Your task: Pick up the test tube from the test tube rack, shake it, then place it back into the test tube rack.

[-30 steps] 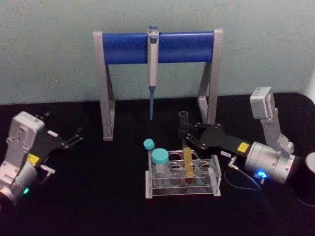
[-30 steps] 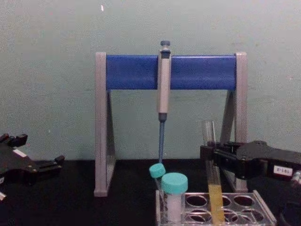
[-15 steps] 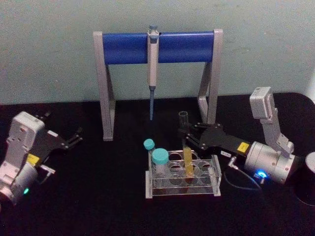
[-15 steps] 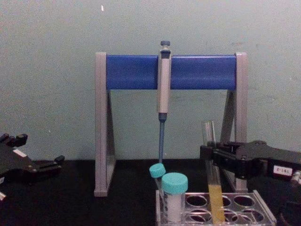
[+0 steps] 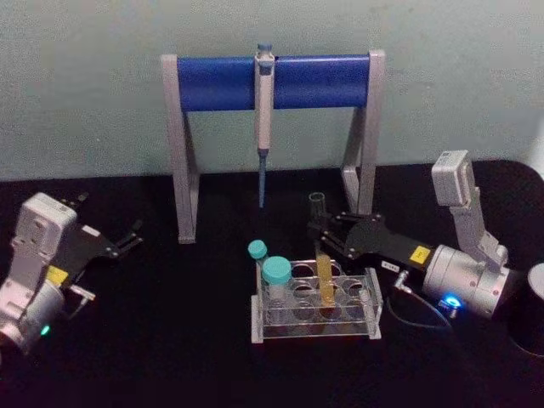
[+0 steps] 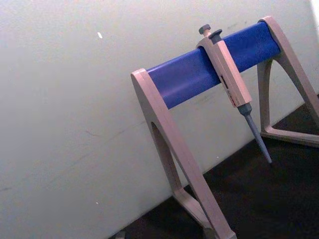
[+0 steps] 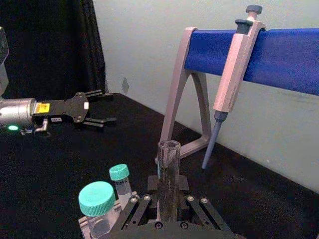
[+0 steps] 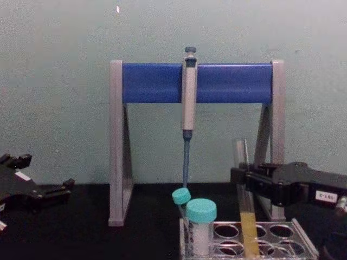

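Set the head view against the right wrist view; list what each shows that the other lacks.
Head view: yellow liquid in the test tube, the whole test tube rack, a black cylinder at the right edge. Right wrist view: a dark curtain behind the open left gripper. Both: tube, right gripper shut on it, pipette stand, pipette, teal-capped vials.

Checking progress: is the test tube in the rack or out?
In. The test tube stands in a test tube rack hole, right gripper jaws shut on its upper part; left gripper parked far left.
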